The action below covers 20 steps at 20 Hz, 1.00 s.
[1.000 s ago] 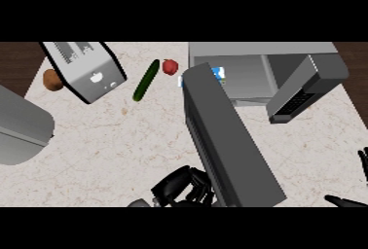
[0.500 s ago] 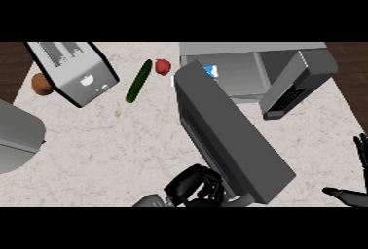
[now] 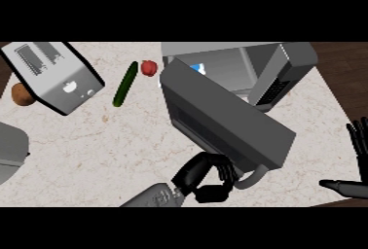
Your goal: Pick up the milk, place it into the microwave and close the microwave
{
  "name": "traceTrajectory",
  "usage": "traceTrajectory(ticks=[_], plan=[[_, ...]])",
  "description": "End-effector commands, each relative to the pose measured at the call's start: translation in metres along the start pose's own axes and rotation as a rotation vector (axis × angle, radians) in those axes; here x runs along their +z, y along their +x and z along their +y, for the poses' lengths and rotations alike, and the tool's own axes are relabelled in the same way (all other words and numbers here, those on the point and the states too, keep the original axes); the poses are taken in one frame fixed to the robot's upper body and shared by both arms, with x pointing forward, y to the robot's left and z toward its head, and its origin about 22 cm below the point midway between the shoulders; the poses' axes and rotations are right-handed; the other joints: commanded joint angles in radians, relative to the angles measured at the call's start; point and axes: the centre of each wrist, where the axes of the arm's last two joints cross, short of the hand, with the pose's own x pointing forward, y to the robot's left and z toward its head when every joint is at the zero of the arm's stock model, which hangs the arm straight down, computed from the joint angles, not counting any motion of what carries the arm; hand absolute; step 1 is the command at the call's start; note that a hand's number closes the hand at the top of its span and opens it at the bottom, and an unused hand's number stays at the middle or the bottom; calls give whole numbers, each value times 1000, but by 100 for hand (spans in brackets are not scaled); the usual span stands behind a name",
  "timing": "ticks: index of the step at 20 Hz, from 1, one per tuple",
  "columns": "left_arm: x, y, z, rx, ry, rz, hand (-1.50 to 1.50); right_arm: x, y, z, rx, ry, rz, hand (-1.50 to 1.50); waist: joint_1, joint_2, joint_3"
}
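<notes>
— While the microwave [image 3: 287, 73] door [image 3: 226, 121] hangs open, where's the milk [image 3: 200, 69]?
— Inside, behind the door. Left hand [image 3: 205, 177] curls its fingers at the door's handle [image 3: 251, 177].
— Right hand [image 3: 356, 160]?
— Fingers straight, bench [image 3: 108, 146] edge. Toaster [image 3: 54, 73], cucumber [image 3: 125, 84], red pepper [image 3: 149, 67], potato [image 3: 22, 95] lie leftward.

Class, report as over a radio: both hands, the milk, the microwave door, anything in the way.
Left hand curled at grey microwave door edge. Right hand open at right edge. Blue-white milk carton inside microwave. Door open; nothing blocking.
</notes>
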Motion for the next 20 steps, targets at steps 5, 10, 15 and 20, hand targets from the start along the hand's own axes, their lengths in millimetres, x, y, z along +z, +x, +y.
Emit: traceTrajectory(ticks=[5,10,15,20], plan=[[-36,39,8,5,65,-87,150,-29,13,12,-107,141,-86,-150,-70,11,-1],[-57,62,23,-39,144,-168,150,-47,23,17,-102,193,-94,-150,-114,20,-1],[-74,79,39,-51,193,-186,150,-64,34,20,-108,210,-130,-150,-159,35,2],[-89,95,52,-65,240,-199,150,-85,51,17,-105,255,-162,-150,-190,46,3]])
